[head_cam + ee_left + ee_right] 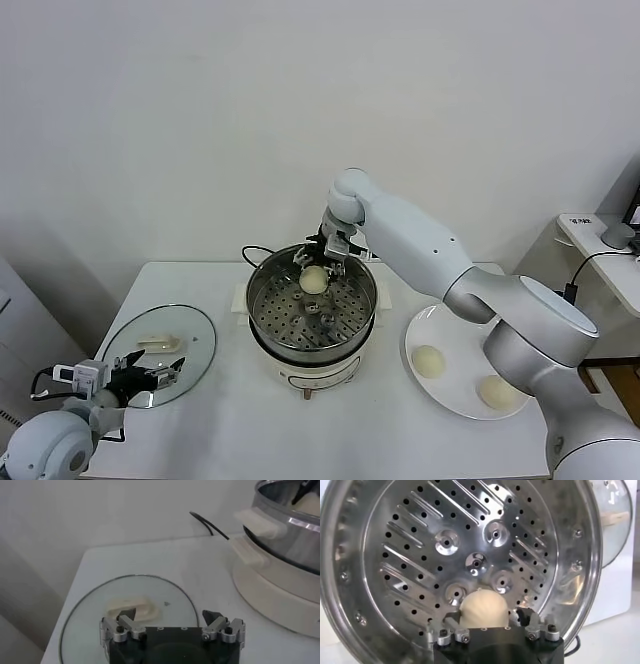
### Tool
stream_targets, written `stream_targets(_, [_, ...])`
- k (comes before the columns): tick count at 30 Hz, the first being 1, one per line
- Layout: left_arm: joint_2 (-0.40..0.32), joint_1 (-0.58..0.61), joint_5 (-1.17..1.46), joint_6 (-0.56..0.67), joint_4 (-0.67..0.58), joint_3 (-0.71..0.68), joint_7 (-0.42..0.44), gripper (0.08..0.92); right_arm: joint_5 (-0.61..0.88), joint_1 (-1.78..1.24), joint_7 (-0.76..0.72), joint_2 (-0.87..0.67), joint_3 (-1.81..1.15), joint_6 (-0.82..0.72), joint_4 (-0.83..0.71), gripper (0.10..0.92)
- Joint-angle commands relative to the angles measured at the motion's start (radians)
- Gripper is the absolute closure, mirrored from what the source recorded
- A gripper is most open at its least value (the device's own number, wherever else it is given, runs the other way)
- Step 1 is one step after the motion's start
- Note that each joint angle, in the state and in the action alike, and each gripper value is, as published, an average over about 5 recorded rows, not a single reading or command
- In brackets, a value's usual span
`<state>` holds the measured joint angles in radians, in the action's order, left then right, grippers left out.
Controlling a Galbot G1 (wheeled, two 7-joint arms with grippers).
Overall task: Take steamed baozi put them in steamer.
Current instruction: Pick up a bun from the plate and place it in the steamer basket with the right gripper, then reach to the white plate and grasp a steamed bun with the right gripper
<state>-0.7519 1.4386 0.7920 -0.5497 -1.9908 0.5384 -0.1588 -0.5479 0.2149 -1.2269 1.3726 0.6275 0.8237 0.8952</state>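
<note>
The shiny steamer (262,300) stands mid-table on its white base. My right gripper (318,262) reaches over its far rim and is opening to let go of one cream-white baozi (313,279) onto the perforated tray. In the right wrist view the baozi (485,605) sits between the fingers of the right gripper (487,617), over the bare tray of the steamer (380,540). Two more baozi (428,361) (497,391) lie on the white plate (450,395) at the right. A fourth baozi is not in view. My left gripper (165,375) is open and empty at the front left.
A round glass lid (195,335) with a white handle lies flat at the left, under my left gripper (169,615). The left wrist view also shows the lid (100,605) and the steamer's side (295,530). A black cord (255,252) runs behind the steamer.
</note>
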Motion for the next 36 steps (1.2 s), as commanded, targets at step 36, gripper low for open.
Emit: stream_targets(36, [-0.015,0.000,-0.002,-0.006,-0.025,0.011,-0.005,0.177,0.998,0.349,-0.032,-0.615,0.820,-0.927,0.293,0.203])
